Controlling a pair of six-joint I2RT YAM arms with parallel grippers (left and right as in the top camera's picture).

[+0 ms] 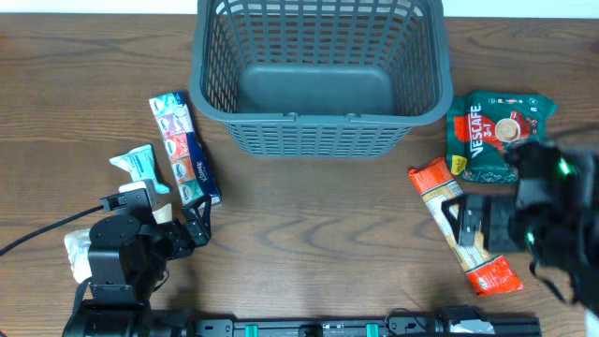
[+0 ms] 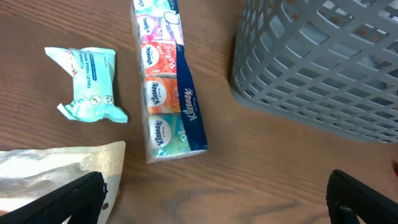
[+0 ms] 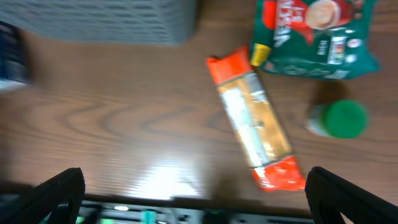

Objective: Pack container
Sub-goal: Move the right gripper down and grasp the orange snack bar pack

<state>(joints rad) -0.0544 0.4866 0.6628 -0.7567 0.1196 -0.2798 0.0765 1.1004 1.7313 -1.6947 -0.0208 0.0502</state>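
1. Looks like the very start: nothing is packed yet. The basket is parked at the far middle of the table and is empty, with the goods laid out on either side of it.
2. Left side: the left gripper is spread wide and nothing is held. A wipes pack and a tissue strip are lined up ahead of it, and a crinkly bag is tucked by one finger. The tissue strip is probably best taken across its narrow width.
3. Right side: the right gripper is also wide and empty, near an orange snack pack and a coffee bag.
4. A green cap is shown only by the right wrist view; from overhead it's hidden under the arm. The basket's bare inside is shown only from overhead.
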